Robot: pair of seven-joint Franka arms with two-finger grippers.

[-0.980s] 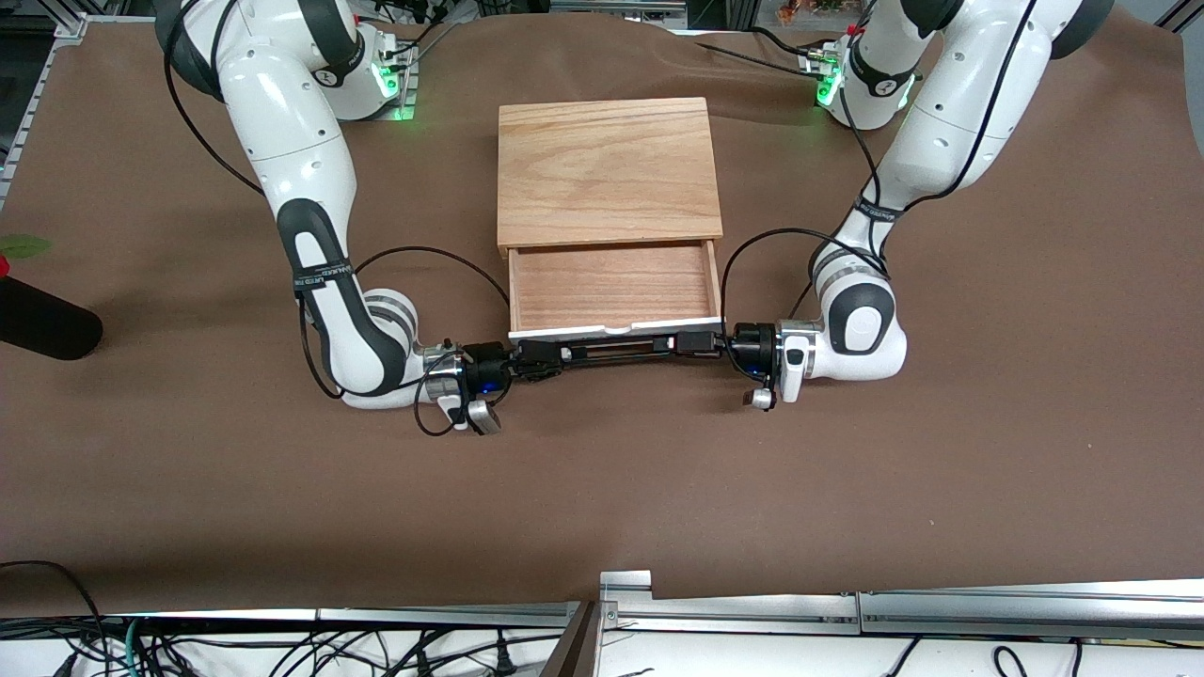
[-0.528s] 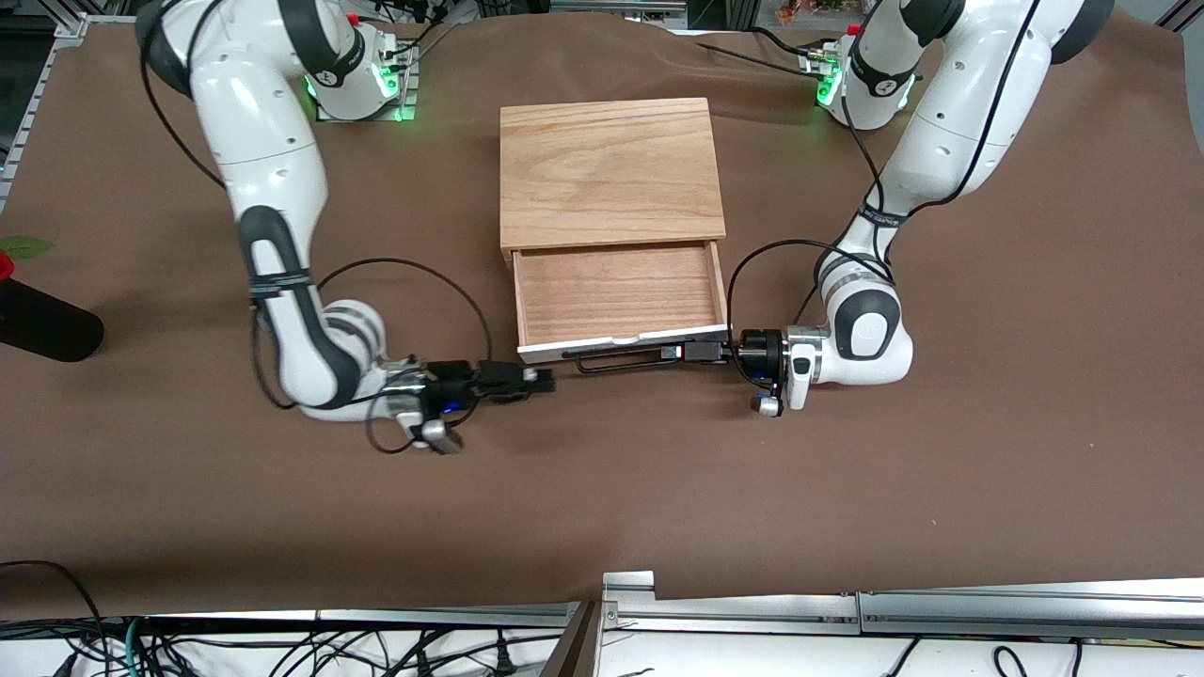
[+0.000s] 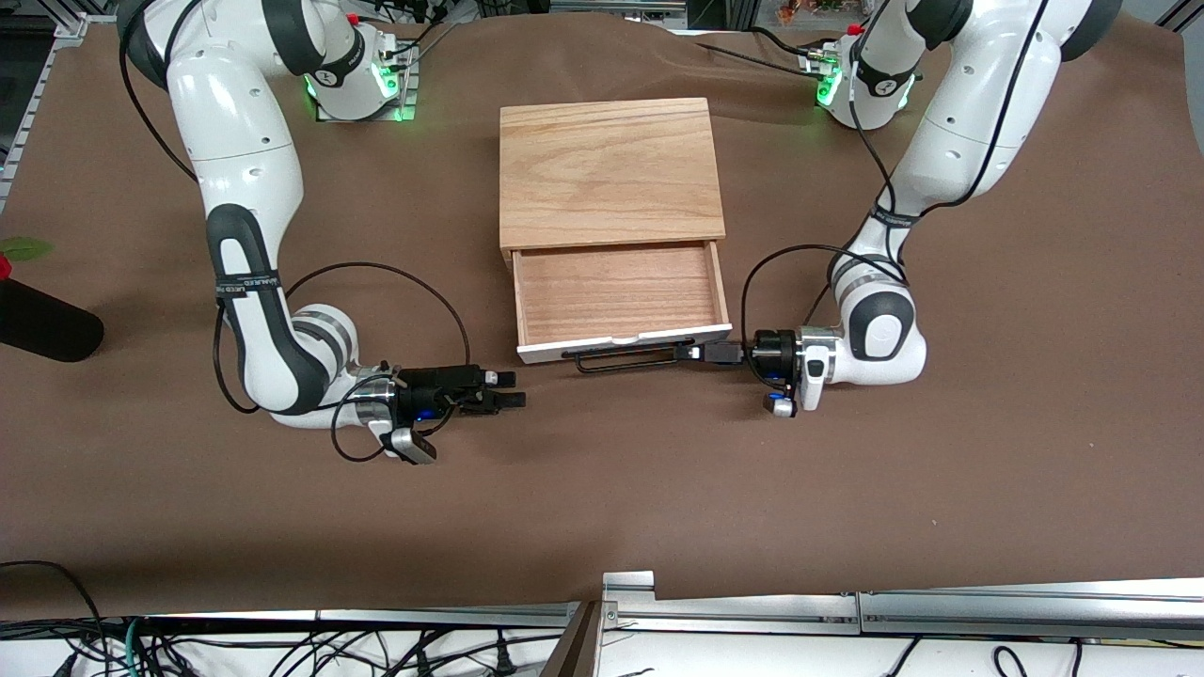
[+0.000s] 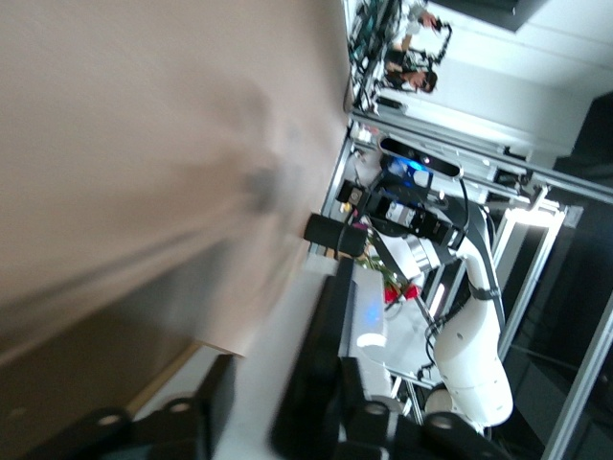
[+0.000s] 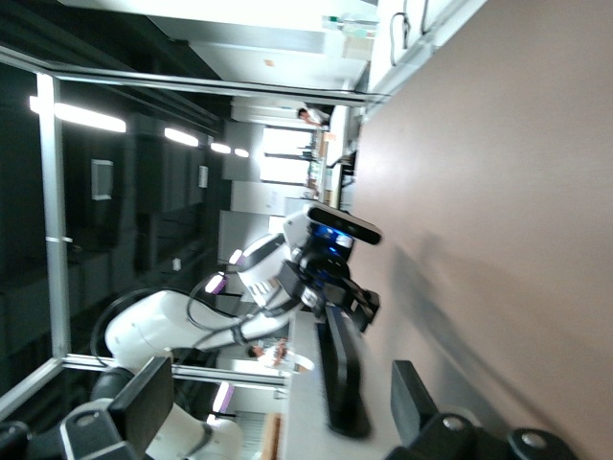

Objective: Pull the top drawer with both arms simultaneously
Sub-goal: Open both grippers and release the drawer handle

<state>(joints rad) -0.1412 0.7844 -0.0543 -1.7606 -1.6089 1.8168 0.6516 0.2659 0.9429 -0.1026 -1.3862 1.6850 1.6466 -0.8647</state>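
The top drawer (image 3: 616, 291) stands pulled out of the light-oak cabinet (image 3: 611, 169), and its reddish-brown inside is bare. Its white front panel (image 3: 625, 346) carries the black wire handle (image 3: 630, 361). My left gripper (image 3: 705, 354) is at the handle's end toward the left arm. It is open, with the bar (image 4: 316, 374) between its fingers (image 4: 206, 407) against the white panel (image 4: 254, 393). My right gripper (image 3: 508, 395) is open and empty, well above the cloth, off the handle's other end. The right wrist view (image 5: 280, 369) shows the bar (image 5: 340, 383) farther off.
A black object (image 3: 42, 324) with a red flower lies at the table's edge at the right arm's end. Metal rails (image 3: 847, 602) and loose cables run along the edge nearest the camera. Brown cloth covers the table.
My right gripper has let go of the handle and drawn away toward the right arm's end. My left gripper has slid a little toward the left arm's end. The drawer stays open.
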